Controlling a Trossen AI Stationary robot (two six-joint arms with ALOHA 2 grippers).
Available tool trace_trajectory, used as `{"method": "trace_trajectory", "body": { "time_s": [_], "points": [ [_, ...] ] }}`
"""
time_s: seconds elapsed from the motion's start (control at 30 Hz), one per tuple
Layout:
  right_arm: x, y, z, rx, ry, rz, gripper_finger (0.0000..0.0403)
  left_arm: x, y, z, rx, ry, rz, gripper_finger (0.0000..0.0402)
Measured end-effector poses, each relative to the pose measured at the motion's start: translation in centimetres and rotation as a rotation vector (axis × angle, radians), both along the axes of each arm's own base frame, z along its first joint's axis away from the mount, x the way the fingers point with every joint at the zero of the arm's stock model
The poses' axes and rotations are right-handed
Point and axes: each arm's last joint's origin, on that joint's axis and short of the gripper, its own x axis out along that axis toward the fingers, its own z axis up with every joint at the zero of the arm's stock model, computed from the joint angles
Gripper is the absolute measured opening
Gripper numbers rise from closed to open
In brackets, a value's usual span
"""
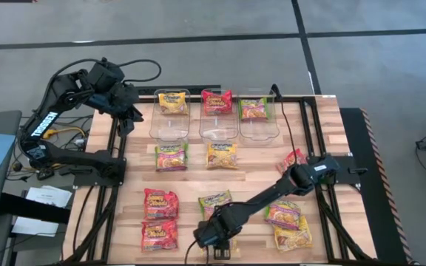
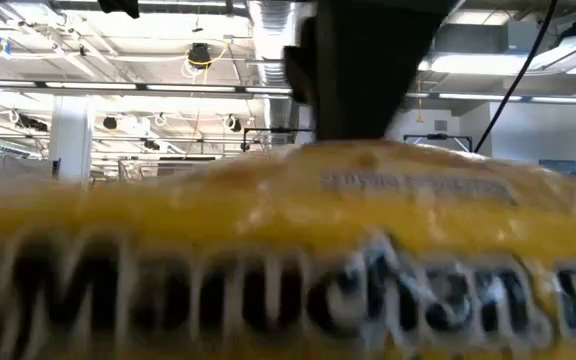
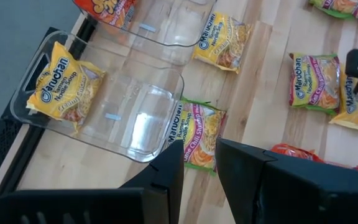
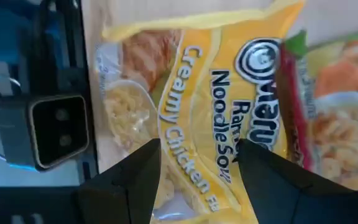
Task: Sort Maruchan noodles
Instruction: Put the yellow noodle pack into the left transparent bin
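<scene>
Yellow Creamy Chicken packet [image 4: 197, 118] lies directly beneath the right hand [image 4: 197, 171] — fingers apart, straddling its long axis.

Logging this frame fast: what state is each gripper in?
Left gripper: open, empty, near the bins.
Right gripper: open over a yellow Creamy Chicken packet.

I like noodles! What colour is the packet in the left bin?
Yellow. The packet in the left bin shows best in the left wrist view.
</scene>
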Motion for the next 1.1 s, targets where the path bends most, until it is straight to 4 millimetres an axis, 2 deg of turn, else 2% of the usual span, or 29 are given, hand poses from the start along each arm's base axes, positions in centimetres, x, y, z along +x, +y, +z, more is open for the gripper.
{"method": "trace_trajectory", "body": {
  "time_s": [0.2,0.33,0.47,0.67,0.73,0.97,1.1],
  "points": [
    [-0.3,0.7,-1.7,-0.033,0.049,0.002,0.0233,0.0,0.0,0.0,0.001,0.000,0.000,0.0080],
    [-0.3,0.6,-1.8,-0.043,0.060,-0.070,0.0213,0.0,0.0,0.0,0.002,0.001,0.001,0.0080],
    [-0.2,0.5,-1.8,-0.049,0.054,-0.123,0.0160,0.0,0.0,0.0,0.002,0.001,0.002,0.0080],
    [0.2,0.5,-1.9,0.005,0.056,-0.130,0.0040,0.0,0.0,0.0,0.003,0.001,0.002,0.0080],
    [0.3,0.6,-1.9,0.013,0.048,-0.124,0.0013,0.0,0.0,0.0,0.003,0.002,0.002,0.0080],
    [0.6,0.4,-1.0,0.021,0.042,-0.093,0.0005,0.0,0.0,0.0,0.014,0.006,-0.011,0.0080],
    [0.7,-0.1,0.2,-0.002,0.054,-0.101,0.0004,0.0,0.0,0.0,0.013,0.006,-0.011,0.0080]
  ]
}}
